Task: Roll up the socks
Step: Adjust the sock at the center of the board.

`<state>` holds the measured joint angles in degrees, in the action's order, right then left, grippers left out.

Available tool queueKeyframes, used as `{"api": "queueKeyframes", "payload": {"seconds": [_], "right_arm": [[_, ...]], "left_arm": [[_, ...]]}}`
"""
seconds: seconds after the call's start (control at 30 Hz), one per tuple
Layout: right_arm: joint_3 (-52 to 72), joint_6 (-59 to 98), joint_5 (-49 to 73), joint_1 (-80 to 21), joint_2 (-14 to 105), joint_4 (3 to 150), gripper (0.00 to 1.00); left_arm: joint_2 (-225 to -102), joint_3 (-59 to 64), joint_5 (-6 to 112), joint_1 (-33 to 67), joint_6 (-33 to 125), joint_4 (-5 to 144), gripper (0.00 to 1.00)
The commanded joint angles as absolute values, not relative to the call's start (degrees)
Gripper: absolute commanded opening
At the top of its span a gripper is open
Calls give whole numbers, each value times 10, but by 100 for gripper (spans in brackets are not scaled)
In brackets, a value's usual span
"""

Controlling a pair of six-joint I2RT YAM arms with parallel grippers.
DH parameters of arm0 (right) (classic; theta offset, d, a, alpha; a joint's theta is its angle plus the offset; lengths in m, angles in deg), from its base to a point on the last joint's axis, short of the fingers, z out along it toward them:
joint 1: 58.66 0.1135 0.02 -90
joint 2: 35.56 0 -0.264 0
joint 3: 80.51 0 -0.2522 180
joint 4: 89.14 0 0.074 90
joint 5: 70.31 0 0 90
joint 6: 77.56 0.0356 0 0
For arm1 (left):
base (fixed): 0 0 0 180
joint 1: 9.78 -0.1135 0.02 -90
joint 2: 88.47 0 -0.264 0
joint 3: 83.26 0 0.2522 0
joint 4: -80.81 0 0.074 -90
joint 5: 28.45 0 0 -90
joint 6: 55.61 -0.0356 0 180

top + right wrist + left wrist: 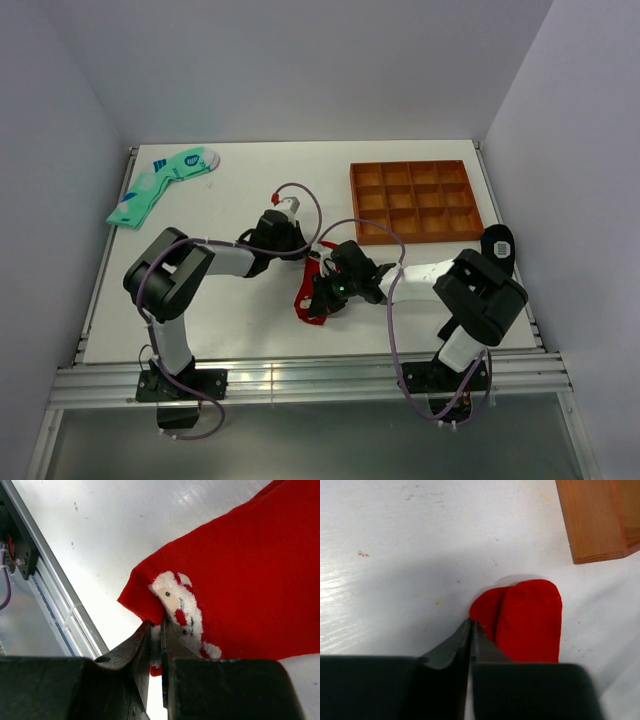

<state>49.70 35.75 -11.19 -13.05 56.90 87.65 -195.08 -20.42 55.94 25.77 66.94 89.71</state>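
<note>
1. Near edge: a metal rail (pixel 300 385) runs along the front of the white desk (pixel 230 310), with both arm bases bolted to it.

2. Right hand (pixel 157 627): the fingers are pressed together on one end of the red socks (pixel 250 565). A fold of fabric sits between them, just beside the white Santa figure (pixel 182 610) knitted into the sock. This end lies nearest the rail.

3. Red socks: they lie on the desk just ahead of the arms, roughly midway across its width. They stretch between the two hands, with the Santa end toward the near edge and the plain rounded end farther in. The left wrist view shows two rounded layers overlapping at the far end.

4. Left hand (pixel 471 625): the fingers are drawn in to a thin slit. Their tips meet on the rim of the plain rounded end and nip its edge. How much fabric is caught cannot be told.

5. Farther in, on the right: a wooden tray (pixel 415 235) divided into twelve compartments stands apart from the socks. Its corner shows in the left wrist view, near the rounded end but not touching it.

6. Right edge: a black sock (pixel 497 245) with a white pattern lies just beside the right arm's elbow.

7. Far left corner: a mint-green sock (pixel 160 185) with blue marks lies flat, well apart from everything else.
</note>
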Motion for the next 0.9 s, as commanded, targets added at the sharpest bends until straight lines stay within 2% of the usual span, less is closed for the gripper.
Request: {"api": "queueKeyframes", "payload": {"seconds": [0.0,0.03,0.13,0.23,0.27,0.33,0.37,0.5,0.53,0.6,0.67,0.8,0.87], "right_arm": [[496,349,-96,-128,551,874,15],[495,348,-93,-127,551,871,15],[496,346,-79,-127,543,866,16],[500,342,-62,-124,525,864,24],[505,343,-57,-123,518,866,35],[511,347,-47,-123,487,869,46],[515,348,-38,-123,473,866,57],[496,354,35,-123,407,799,66],[488,370,110,-123,390,780,67],[458,389,176,-135,388,720,65],[427,412,220,-160,402,698,52],[366,428,264,-174,463,660,42],[339,444,297,-176,487,653,31]], "left_arm": [[-1969,-205,592,257,664,838,3],[-1967,-205,599,256,666,833,0],[-1958,-206,613,255,678,819,0],[-1948,-207,651,248,689,805,0],[-1946,-211,655,245,696,800,0],[-1938,-215,659,233,701,796,0],[-1935,-217,660,230,700,793,0],[-1934,-215,655,221,691,789,0],[-1933,-215,651,220,690,790,0],[-1930,-218,650,220,690,794,0],[-1925,-219,644,220,688,795,0],[-1927,-215,638,220,688,794,0],[-1926,-215,637,220,690,793,0]]}}
